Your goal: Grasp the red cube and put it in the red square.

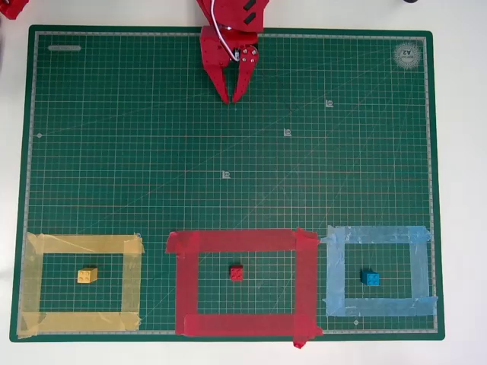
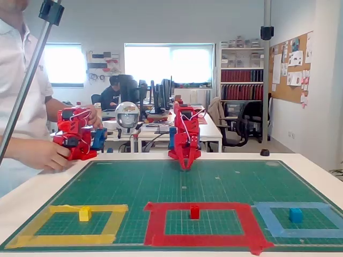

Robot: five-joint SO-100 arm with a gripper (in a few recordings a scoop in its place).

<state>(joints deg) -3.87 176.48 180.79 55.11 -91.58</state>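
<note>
Sitting inside the red square (image 1: pixel 242 281), the red cube (image 1: pixel 237 273) is resting on the green mat near the frame's middle, clear of the tape on every side. The gripper (image 1: pixel 235 97) is hanging at the mat's far edge, tips pointing down; the jaws are looking nearly closed and are holding nothing. In the overhead view the cube is lying almost straight below them, well apart. It is looking tiny, studded on top and square to the grid, with no long axis.
</note>
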